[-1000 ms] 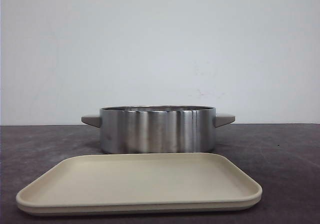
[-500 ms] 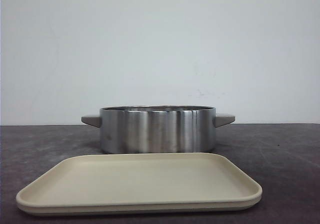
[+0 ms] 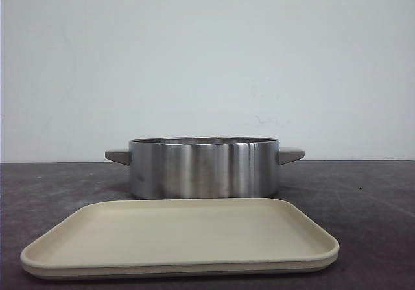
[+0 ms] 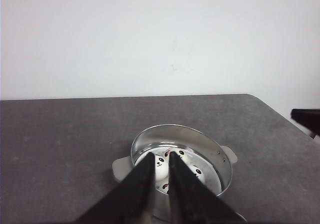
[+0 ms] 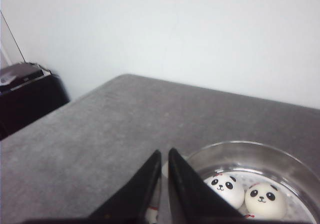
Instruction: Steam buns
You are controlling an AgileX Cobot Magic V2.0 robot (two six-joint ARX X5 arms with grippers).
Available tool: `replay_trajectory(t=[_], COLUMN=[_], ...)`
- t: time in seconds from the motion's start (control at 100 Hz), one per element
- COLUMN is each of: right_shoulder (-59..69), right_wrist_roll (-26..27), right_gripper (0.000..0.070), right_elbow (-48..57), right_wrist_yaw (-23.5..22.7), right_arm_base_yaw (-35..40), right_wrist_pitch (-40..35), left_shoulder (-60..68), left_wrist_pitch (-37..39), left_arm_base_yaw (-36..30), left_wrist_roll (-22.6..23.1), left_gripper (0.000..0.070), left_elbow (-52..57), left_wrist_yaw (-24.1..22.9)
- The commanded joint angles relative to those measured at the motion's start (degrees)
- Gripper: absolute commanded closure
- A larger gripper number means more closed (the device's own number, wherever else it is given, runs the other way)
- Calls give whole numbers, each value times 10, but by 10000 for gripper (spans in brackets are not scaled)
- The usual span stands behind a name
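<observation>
From the front, only the steel pot (image 3: 204, 168) and the beige tray (image 3: 181, 238) just before it show on the grey counter (image 3: 376, 199); the pot's wall hides what is inside. The wrist views look down into the pot, where the buns (image 5: 265, 200) sit on its floor, panda faces up. The left tool (image 4: 160, 170) hangs above the pot, its fingers nearly together on nothing, partly masking the buns. The right tool (image 5: 165, 156), likewise almost closed and empty, hovers beside the pot's rim.
</observation>
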Motion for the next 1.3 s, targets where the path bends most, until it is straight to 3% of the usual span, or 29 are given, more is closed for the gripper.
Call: replay_trajectory(t=[0.0, 0.09, 0.2, 0.32, 0.4, 0.55, 0.73, 1.03, 1.29], right_shoulder=[-21, -71, -146, -258, -340, -468, -537, -553, -589], right_wrist_roll=[2, -27, -59, -92, -95, -97, -97, -125, -144], right_gripper=[681, 681, 681, 681, 681, 681, 681, 681, 681], right_elbow=[3, -28, -110, -231, -299, -392, -449, -472, -509], right_wrist_yaw=[23, 25, 19, -28, -55, -64, -105, -115, -141], right_arm_base_yaw=[-3, -33, -87, -179, -243, -364, -473, -502, -502], right_wrist_pitch=[-23, -39, -7, 38, 39, 25, 1, -101, -94], left_shoulder=[1, 1, 1, 1, 1, 1, 1, 1, 1], left_wrist_pitch=[7, 7, 7, 7, 7, 7, 7, 7, 7], left_arm_base_yaw=[-3, -3, -3, -3, -3, -3, -3, -3, -3], left_wrist_roll=[-1, -1, -1, -1, -1, -1, -1, -1, -1], left_gripper=[700, 700, 700, 700, 700, 700, 700, 700, 700], left_elbow=[9, 9, 9, 9, 9, 9, 9, 9, 9], left_wrist_yaw=[-3, -3, -3, -3, -3, -3, -3, -3, -3])
